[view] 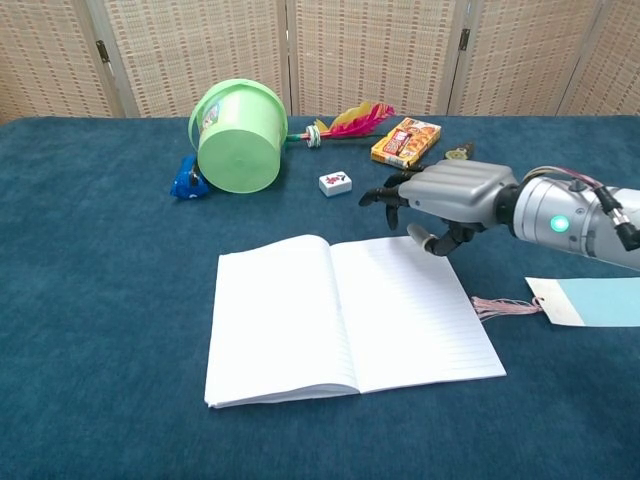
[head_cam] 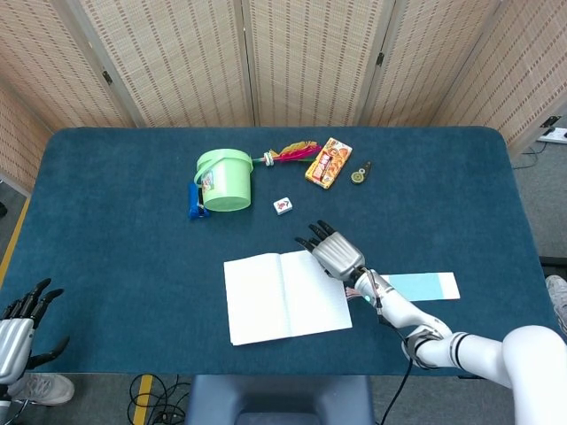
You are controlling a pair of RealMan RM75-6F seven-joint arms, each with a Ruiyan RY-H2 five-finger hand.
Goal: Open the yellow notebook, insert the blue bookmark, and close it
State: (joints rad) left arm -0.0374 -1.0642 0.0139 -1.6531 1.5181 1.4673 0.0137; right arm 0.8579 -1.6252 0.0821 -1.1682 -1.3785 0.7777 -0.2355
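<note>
At the table's near left corner the left hand idled, fingers spread and holding nothing, while the notebook lay open flat, ready for the empty, loosely spread right hand to fetch the blue bookmark lying just right of it.

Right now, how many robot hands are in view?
2: the right hand hovers at the open notebook's far right corner; the left hand sits off the table's near left edge, empty.
</note>
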